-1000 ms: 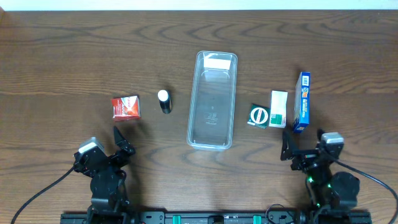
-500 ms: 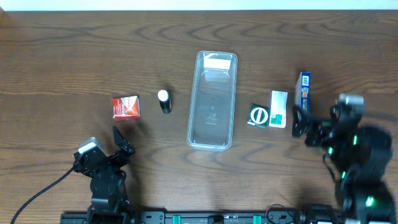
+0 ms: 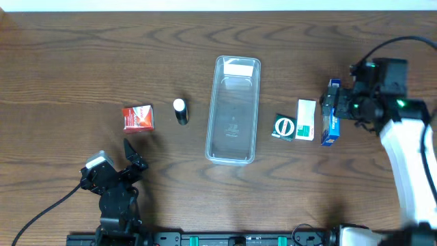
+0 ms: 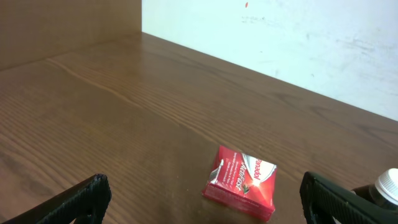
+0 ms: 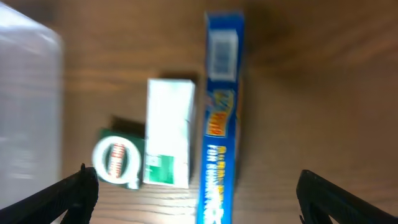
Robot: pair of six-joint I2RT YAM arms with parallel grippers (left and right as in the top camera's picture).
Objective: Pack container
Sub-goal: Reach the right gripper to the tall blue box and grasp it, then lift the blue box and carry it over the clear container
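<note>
My right pincer [image 5: 200, 190] hangs over the blue box [image 5: 222, 118], jaws spread wide, gripping nothing. The blue box stands on its long edge, with a white-and-green box [image 5: 168, 130] just beside it and a green box with a round white logo [image 5: 117, 158] against that one. The clear container [image 3: 233, 130] lies lengthwise mid-counter [image 3: 68, 55], left of these boxes and apart from them. My left pincer [image 3: 134, 156] is wide too and empty, facing the red box [image 4: 242, 180]. A white-capped dark bottle [image 3: 179, 111] sits between the red box and the container.
</note>
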